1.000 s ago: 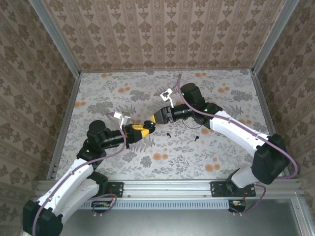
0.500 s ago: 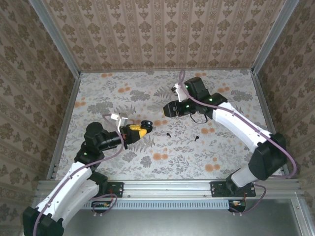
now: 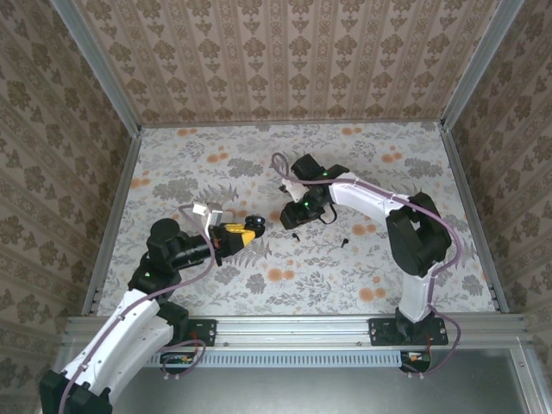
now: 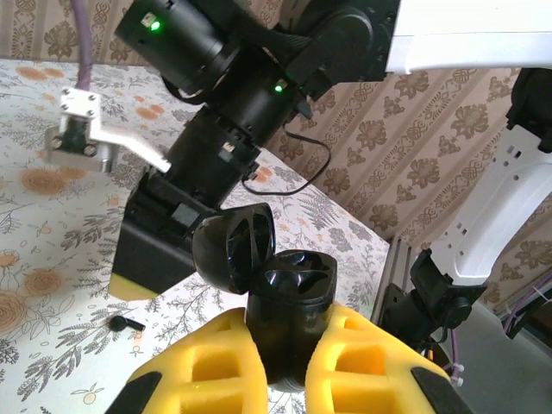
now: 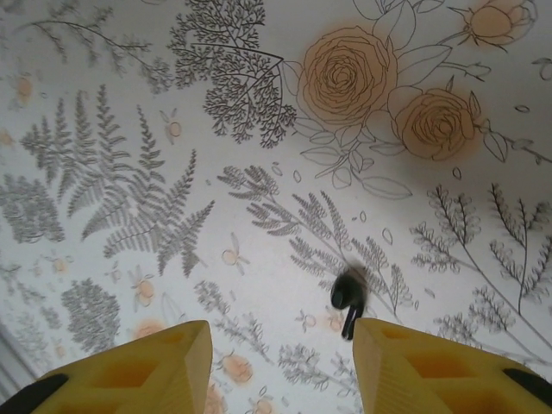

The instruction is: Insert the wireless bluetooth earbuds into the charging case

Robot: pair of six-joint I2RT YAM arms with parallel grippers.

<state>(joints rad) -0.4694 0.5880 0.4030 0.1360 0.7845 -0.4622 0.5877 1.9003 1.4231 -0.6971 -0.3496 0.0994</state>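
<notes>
My left gripper [image 3: 241,232] is shut on the black charging case [image 3: 255,226] and holds it above the table. In the left wrist view the case [image 4: 289,297] stands upright between the yellow fingers [image 4: 207,366], with its lid [image 4: 235,250] open and both sockets empty. One tiny black earbud [image 3: 296,235] lies on the floral table just in front of my right gripper [image 3: 291,222]. In the right wrist view this earbud [image 5: 348,298] lies by the right finger [image 5: 440,371], and the gripper [image 5: 280,362] is open above it. The second earbud [image 3: 344,242] lies further right.
A thin black cable [image 3: 332,216] hangs in a loop from the right wrist. The right arm's wrist [image 4: 216,129] looms close behind the held case. Metal rails [image 3: 116,207] and patterned walls enclose the table.
My right gripper pulled back from the case, then swung down and forward over the nearer earbud. The left gripper kept hold of the case and drew back slightly.
</notes>
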